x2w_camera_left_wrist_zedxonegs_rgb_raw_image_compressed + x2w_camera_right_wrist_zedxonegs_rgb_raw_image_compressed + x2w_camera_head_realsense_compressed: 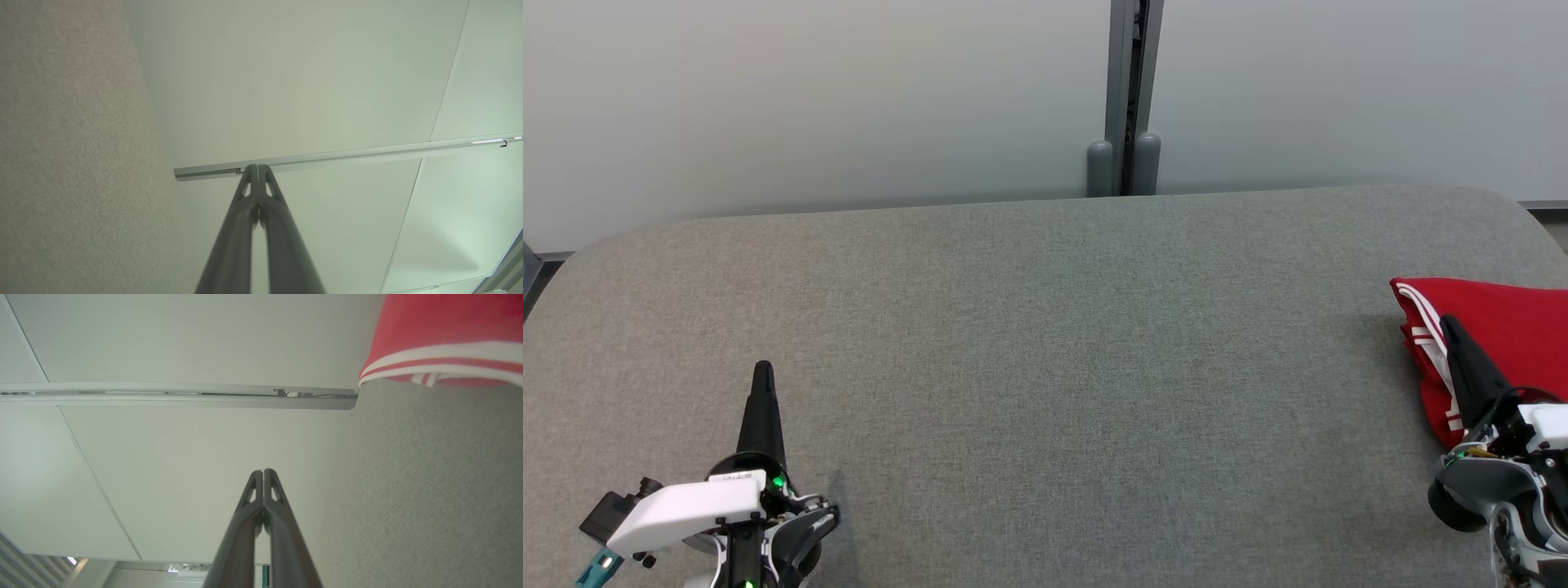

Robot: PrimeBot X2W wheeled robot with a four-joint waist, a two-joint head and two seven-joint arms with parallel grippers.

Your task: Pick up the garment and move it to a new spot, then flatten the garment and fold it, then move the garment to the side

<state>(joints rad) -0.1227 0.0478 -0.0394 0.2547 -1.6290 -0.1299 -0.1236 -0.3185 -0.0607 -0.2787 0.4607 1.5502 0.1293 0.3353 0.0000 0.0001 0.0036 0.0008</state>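
Note:
The garment (1503,331) is red with white stripes and lies folded at the far right of the grey table (1045,351), partly cut off by the frame edge. My right gripper (1448,322) is shut and empty, its dark fingers lying over the garment's left edge in the head view. The right wrist view has the same shut fingers (263,472) with the garment (445,330) at the upper right, apart from the tips. My left gripper (763,369) rests shut and empty over the table's front left. Its closed fingertips (258,167) point toward the pale wall.
A pale wall (809,98) runs behind the table, with a grey vertical post (1127,90) at its middle. The table's rounded far corners sit at the left and right. Grey felt stretches bare between the two grippers.

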